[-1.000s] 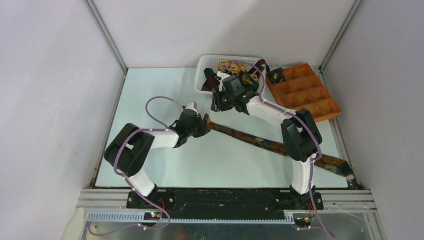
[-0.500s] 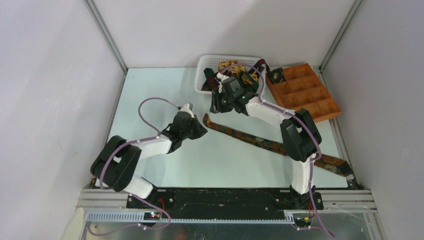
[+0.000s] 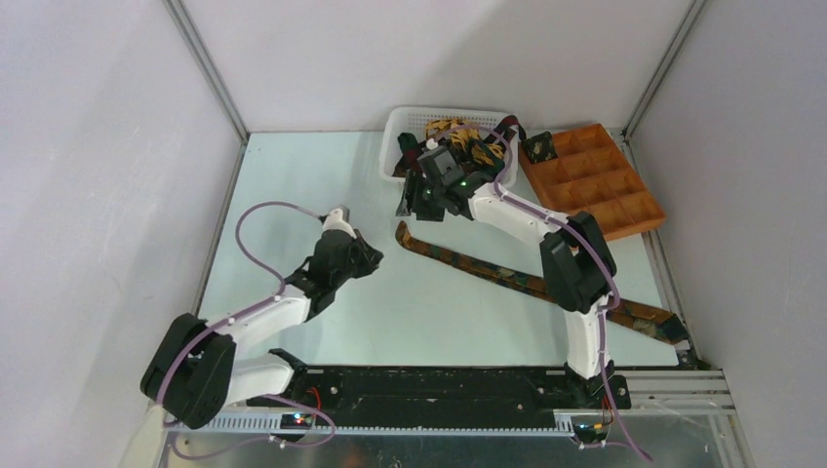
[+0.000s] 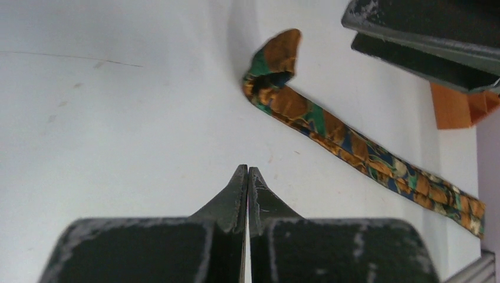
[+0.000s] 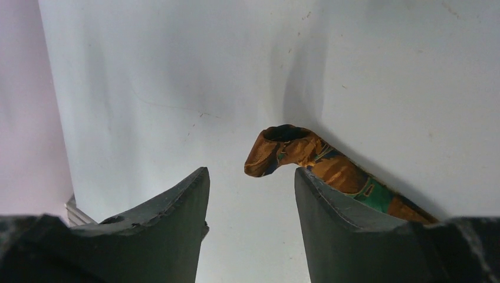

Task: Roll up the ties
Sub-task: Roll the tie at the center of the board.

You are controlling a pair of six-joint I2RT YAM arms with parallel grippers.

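A long tie (image 3: 507, 278) patterned orange, brown and green lies flat across the table from centre to the near right corner. Its narrow end is folded over and slightly curled (image 4: 277, 56), also seen in the right wrist view (image 5: 283, 147). My left gripper (image 3: 371, 255) is shut and empty, to the left of that end and apart from it (image 4: 247, 170). My right gripper (image 3: 408, 207) is open and empty, hovering just above the curled end (image 5: 250, 174). More ties, yellow-gold and dark, lie piled in the white basket (image 3: 400, 132).
The orange-brown compartment tray (image 3: 595, 180) stands at the back right with a small dark coil (image 3: 538, 146) in its far-left compartment. The basket sits at the back centre. The enclosure walls rise on both sides.
My left arm has drawn back to the left and toward its base, away from the tie's end. My right gripper has shifted a little left near the tie's end.
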